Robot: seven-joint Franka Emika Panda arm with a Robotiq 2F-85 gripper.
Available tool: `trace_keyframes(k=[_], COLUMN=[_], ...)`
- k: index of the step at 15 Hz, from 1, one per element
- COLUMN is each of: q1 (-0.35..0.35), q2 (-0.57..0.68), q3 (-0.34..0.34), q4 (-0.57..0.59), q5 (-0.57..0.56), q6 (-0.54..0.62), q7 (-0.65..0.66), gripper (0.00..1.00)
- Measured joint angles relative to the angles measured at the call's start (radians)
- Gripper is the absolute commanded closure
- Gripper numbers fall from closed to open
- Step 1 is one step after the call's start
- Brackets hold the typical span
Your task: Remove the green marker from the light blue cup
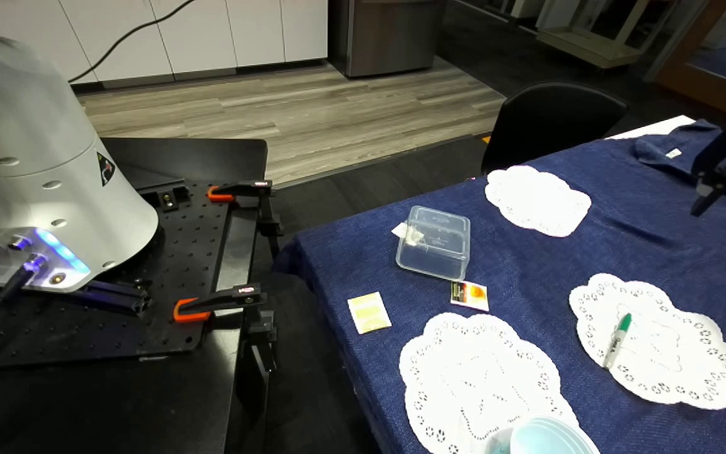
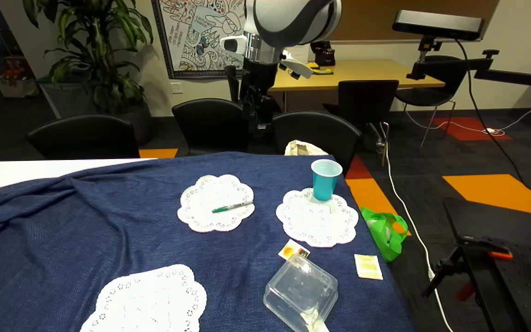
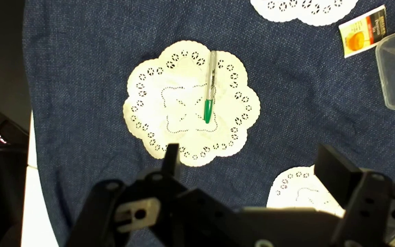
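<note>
Dark blue cloth [image 2: 242, 295], coarsely woven and rippled toward one end, covers most of our smooth white worktop [image 2: 21, 173], which shows past its edge. On the cloth lie three papery doilies [image 3: 187, 106], scalloped and pierced with tiny holes. Our marker [image 3: 211, 82] — a slim grey barrel with a green cap — lies flat on one of them, outside the cup [image 2: 324, 182], its grey end at the scalloped rim and its cap toward the middle. Smooth, teal and tapered with a paler rim, the cup stands upright on another doily, near the cloth's edge. We find the claw [image 3: 247, 161] above the cloth, well apart from the marker, its black fingers spread wide, with cloth and part of a doily showing between them. A broad run of cloth separates the marker's doily from the clear, round-cornered box [image 2: 302, 286]; two flat packets [image 1: 369, 312] lie near it, one so close that we cannot tell whether they touch.
</note>
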Motion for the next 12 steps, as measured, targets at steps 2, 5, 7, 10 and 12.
trace_keyframes(k=[2,5,7,10,12], q1=[0.014,0.016,0.016,0.016,0.016], q2=[-0.025,-0.042,-0.043,-0.043,-0.044], q3=[-0.01,-0.011,-0.013,-0.013,-0.013], q4=[-0.028,-0.05,-0.054,-0.055,-0.055], q5=[-0.002,-0.002,-0.002,-0.002,-0.002], q6=[0.026,0.031,0.031,0.032,0.032], q7=[0.026,0.036,0.037,0.038,0.038], gripper=[0.0,0.0,0.0,0.0,0.0])
